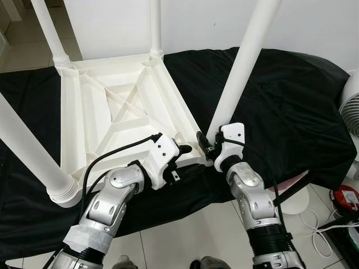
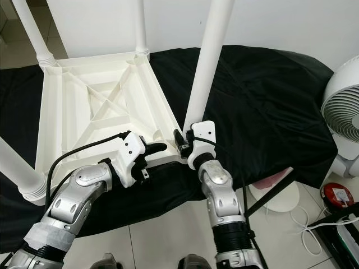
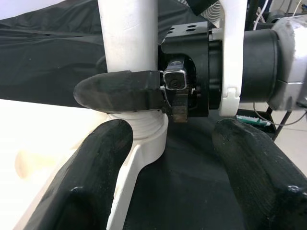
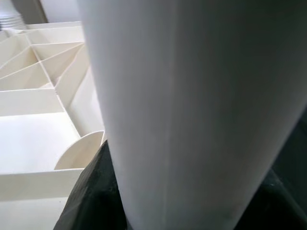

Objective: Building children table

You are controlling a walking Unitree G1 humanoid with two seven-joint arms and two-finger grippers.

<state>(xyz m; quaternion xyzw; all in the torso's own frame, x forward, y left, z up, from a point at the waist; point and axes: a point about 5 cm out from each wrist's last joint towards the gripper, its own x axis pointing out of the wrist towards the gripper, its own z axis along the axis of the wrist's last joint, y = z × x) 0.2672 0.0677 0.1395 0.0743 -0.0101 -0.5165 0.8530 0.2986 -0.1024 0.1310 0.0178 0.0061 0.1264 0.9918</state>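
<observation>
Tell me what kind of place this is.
Probably a room in a home: pale tiled floor, plain white wall, a white standing fan with cables. An upturned white table lies on a black cloth.

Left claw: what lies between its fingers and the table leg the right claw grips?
The white corner of the tabletop separates the open left claw from the leg, in the left wrist view.

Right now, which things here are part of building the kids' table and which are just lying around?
Part of the job:
upturned white tabletop
table leg held by the right gripper
left gripper at the tabletop's corner

Lying about:
white fan
white cable on the floor
black cloth
</observation>
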